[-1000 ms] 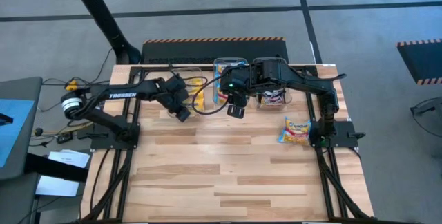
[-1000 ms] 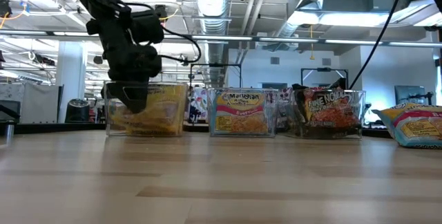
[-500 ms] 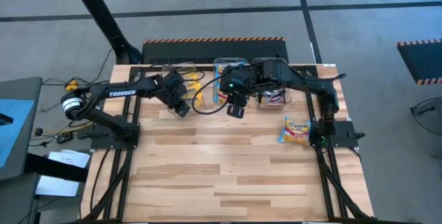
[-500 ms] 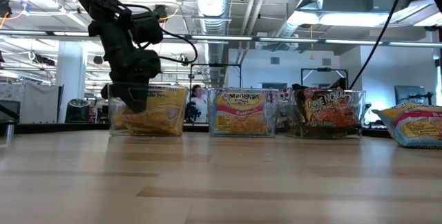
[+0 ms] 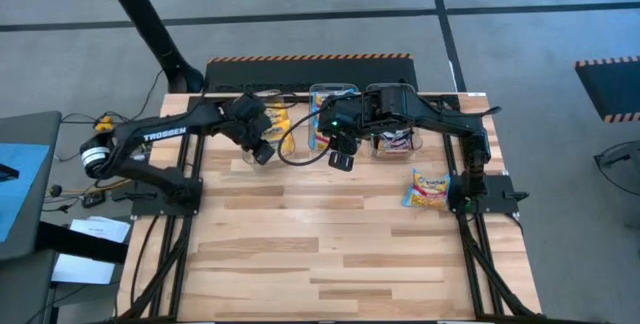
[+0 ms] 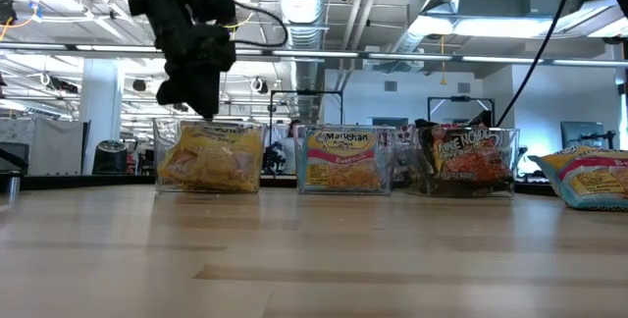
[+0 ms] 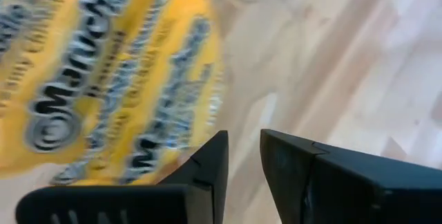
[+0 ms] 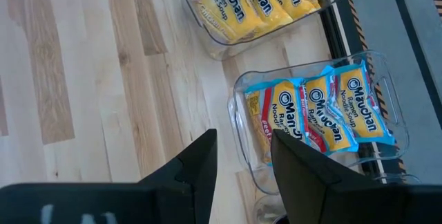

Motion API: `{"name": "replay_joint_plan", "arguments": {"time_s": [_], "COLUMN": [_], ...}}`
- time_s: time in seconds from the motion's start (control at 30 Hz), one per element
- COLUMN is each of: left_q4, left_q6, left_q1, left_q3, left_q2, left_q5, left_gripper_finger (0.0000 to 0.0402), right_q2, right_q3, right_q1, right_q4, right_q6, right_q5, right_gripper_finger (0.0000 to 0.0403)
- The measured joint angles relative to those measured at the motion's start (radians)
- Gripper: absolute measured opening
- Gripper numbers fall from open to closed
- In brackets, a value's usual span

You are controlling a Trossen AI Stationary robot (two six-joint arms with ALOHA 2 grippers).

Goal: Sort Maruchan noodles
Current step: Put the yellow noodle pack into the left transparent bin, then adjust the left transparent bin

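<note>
Yellow Maruchan noodle packets [image 6: 208, 156] lie in the left clear bin [image 5: 278, 124]. Blue-and-pink packets [image 8: 318, 110] stand in the middle bin [image 6: 343, 159], and dark packets fill the right bin [image 6: 469, 159]. One blue-and-pink packet [image 5: 427, 189] lies flat on the table at the right. My left gripper [image 7: 244, 137] hangs just above the left bin's rim [image 6: 201, 110], its fingers a little apart with nothing between them. My right gripper [image 8: 243, 137] is held open high above the table in front of the middle bin [image 5: 343, 159], holding nothing.
The three bins stand in a row along the table's far edge. A dark frame [image 5: 190, 194] runs along the table's left and right sides. The wooden tabletop [image 5: 330, 254] stretches from the bins to the near edge.
My left gripper has gone straight up, from down inside the left bin to just above its rim. The yellow packets have stayed in the bin.
</note>
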Motion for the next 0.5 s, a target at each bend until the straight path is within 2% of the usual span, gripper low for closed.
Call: {"name": "replay_joint_plan", "arguments": {"time_s": [0.3, 0.5], "left_q4": [-0.003, 0.006], "left_q6": [-0.041, -0.051], "left_q1": [-0.156, -0.224], "left_q3": [-0.002, -0.003], "left_q2": [-0.027, -0.021], "left_q5": [-0.006, -0.111], "left_gripper_finger": [0.0072, 0.0072], "right_q2": [0.000, 0.000], "right_q3": [0.000, 0.000], "right_q1": [0.000, 0.000], "right_q4": [0.000, 0.001], "right_q6": [0.000, 0.000], "right_q5": [0.000, 0.000], "right_gripper_finger": [0.0159, 0.0159]}}
